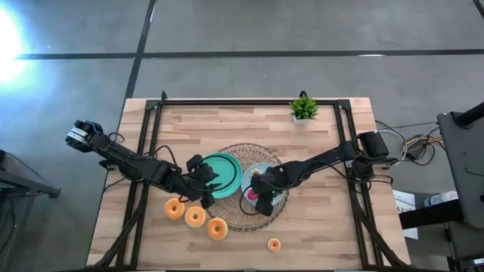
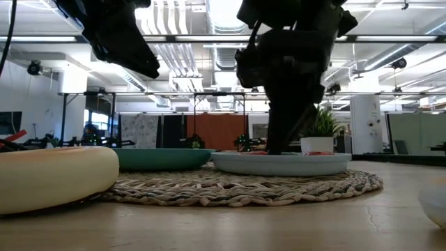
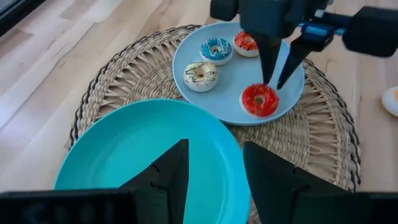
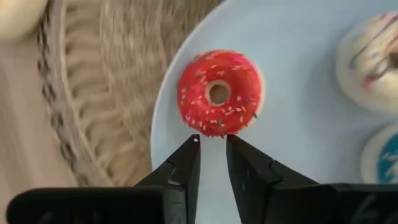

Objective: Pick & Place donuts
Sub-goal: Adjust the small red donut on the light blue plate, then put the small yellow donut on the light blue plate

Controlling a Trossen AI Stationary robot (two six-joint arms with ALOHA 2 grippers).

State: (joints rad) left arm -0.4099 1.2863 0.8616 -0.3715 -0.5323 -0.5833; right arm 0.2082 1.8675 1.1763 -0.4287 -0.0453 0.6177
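1. The right gripper (image 4: 211, 163) hovers right over the small red-frosted donut with sprinkles (image 4: 219, 93), which sits on the round light-blue plate (image 4: 298, 149) near its rim. The fingers are nearly pressed together, just a narrow gap, holding nothing.
2. Three more mini donuts share that plate: a white one with stripes (image 3: 199, 74), a blue one (image 3: 215, 50) and a red one with white drizzle (image 3: 246, 43).
3. The left gripper (image 3: 214, 165) hangs over the round teal plate (image 3: 118, 149), fingers spread, empty. Both plates sit on the round woven straw mat (image 3: 323, 137).
4. Three larger orange-tan ring donuts (image 1: 195, 217) lie in a row on the wooden table (image 1: 325, 234) by the mat, plus one small orange donut (image 1: 274, 244) off on its own.
5. Handling guess: the red one looks like a light, rigid toy with a smooth glossy top, so probably slippery. Best bet is pinching across the outer edge, or one finger through the hole. The fingers would need to open wider first.
6. No brands, labels or readable writing anywhere.
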